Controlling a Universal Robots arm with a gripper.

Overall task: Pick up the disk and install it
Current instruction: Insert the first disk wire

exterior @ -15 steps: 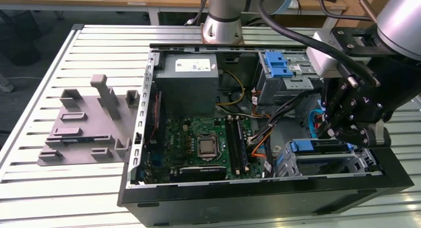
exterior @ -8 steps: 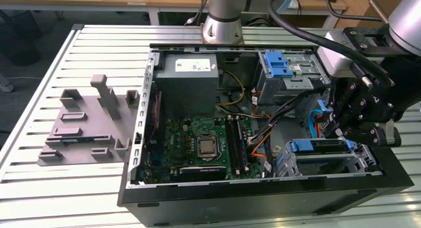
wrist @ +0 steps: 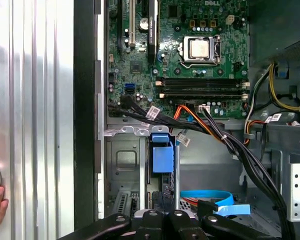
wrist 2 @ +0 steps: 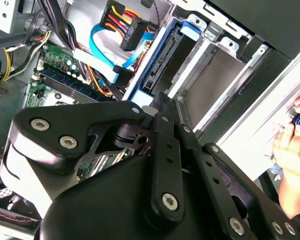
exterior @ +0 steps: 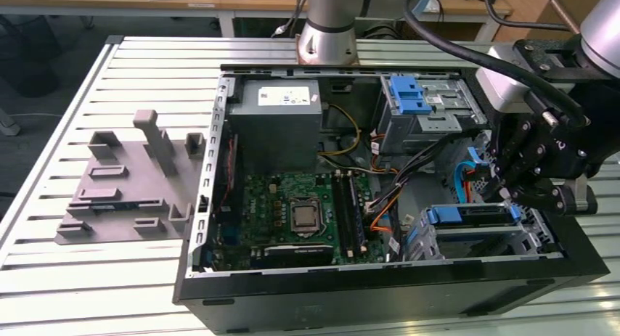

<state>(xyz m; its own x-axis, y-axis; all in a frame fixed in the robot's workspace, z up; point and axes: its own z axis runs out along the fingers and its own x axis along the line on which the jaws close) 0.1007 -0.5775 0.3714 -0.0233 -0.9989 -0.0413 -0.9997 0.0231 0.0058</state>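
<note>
The disk (exterior: 477, 215) lies in the lower drive cage (exterior: 538, 238) at the case's front corner, on the exterior view's right, black on top with a blue rail end towards the motherboard. My gripper (exterior: 510, 198) hangs right over the disk's far end. In the second wrist view the disk (wrist 2: 162, 57) sits edge-on between blue rails inside the metal bay, just beyond the gripper (wrist 2: 162, 100). In the first wrist view the disk's blue rail tab (wrist: 161, 155) stands in the cage slot, straight ahead of the gripper (wrist: 160, 216).
The open case holds a grey power supply (exterior: 281, 125), a green motherboard (exterior: 300, 212) and an upper cage with a blue latch (exterior: 412, 96). Blue and orange cables (exterior: 475, 173) hang beside the gripper. A person's hand (wrist 2: 292, 145) rests outside the case. A grey fixture (exterior: 126, 183) lies on the table.
</note>
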